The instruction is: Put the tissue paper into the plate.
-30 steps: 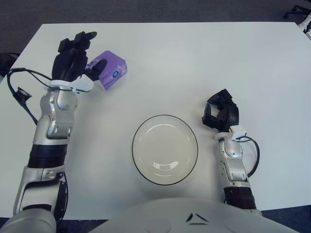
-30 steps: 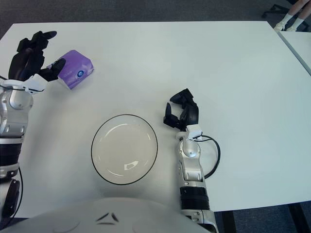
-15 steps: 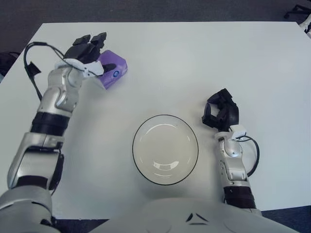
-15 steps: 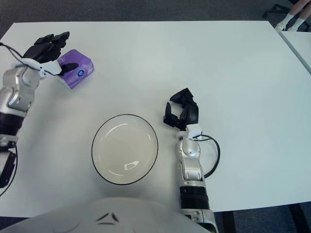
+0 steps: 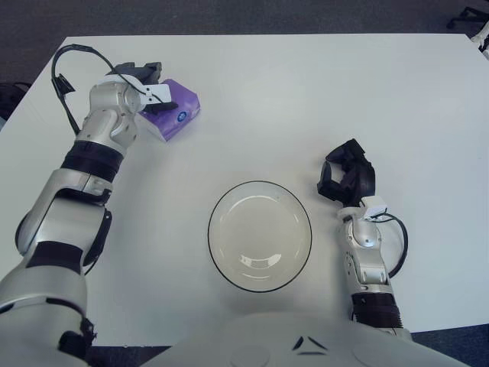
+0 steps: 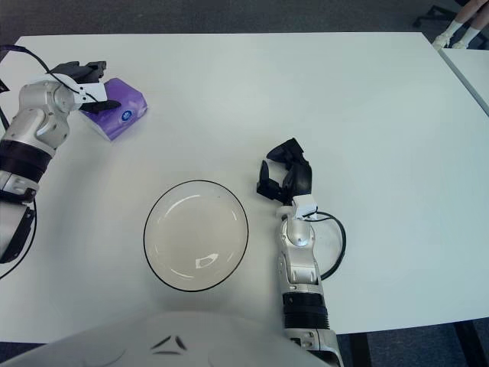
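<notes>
Tissue pack (image 5: 176, 110) at table's (image 5: 306, 99) 10 o'clock, L hand (image 5: 150, 86) fingers around it; plate (image 5: 260, 235) centre; R hand (image 5: 348, 176) at plate's 3 o'clock, fingers curled, holding nothing.

Silver-grey jointed arms with black bands, black three-finger left hand (image 5: 147, 75) and right hand (image 5: 348, 173), white wrist plates, black looping cables, pale grey torso

Round white plate with a thin black rim (image 5: 260, 235) looks glossy, glazed; purple tissue pack (image 5: 174, 110) is shiny plastic wrap; white table (image 5: 306, 99) is smooth matt.
</notes>
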Available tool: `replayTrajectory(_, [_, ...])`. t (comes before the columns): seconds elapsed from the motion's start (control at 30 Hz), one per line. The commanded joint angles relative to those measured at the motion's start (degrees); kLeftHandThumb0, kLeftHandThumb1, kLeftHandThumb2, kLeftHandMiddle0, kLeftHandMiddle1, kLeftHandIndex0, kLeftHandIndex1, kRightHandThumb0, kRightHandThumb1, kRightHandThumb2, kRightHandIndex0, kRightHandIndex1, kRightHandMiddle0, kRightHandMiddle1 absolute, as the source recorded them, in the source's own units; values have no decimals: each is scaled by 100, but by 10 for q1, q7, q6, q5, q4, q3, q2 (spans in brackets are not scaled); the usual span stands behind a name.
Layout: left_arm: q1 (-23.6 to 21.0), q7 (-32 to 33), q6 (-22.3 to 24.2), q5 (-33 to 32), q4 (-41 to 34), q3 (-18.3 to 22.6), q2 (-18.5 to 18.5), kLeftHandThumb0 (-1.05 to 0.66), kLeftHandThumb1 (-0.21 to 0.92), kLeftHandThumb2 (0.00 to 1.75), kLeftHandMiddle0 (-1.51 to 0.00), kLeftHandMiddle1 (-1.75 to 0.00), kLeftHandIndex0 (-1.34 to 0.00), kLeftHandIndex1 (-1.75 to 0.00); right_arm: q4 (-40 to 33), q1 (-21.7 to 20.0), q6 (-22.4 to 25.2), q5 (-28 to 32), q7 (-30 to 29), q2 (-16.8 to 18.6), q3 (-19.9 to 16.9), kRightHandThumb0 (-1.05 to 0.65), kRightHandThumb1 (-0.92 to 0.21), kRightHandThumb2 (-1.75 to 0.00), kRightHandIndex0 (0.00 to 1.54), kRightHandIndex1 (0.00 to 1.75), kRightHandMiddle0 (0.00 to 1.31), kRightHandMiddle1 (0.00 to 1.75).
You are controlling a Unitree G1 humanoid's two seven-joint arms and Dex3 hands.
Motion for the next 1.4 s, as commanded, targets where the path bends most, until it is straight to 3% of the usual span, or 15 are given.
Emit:
replayTrajectory(0.0, [-34,-25,14,-9,48,-8,-9,-105,92,81,0,0,-2,-2,67,42,99,-1,4,0,4,-44,-45,-116,90,175,51,175])
replayTrajectory(0.27, [-62,-34,26,-12,101,-20,-17,-105,92,94,0,0,0,-36,73,34,93,1,22,-11,12,-44,-44,-116,91,175,51,175])
replayTrajectory(0.6, [-105,-84,22,-9,171,-59,-26,-105,92,107,0,0,0,-49,77,27,86,7,30,-10,12,-44,-46,-114,92,175,50,175])
replayTrajectory(0.97, [-134,-117,49,-16,216,-80,-45,-105,92,112,0,0,0,-31,70,22,96,9,29,-7,12,-44,-45,-116,92,175,51,175])
replayTrajectory(1.37, [-131,-183,90,-46,171,-70,-40,-105,92,116,0,0,0,-7,67,15,109,1,33,-9,26,-44,-45,-115,92,175,50,175])
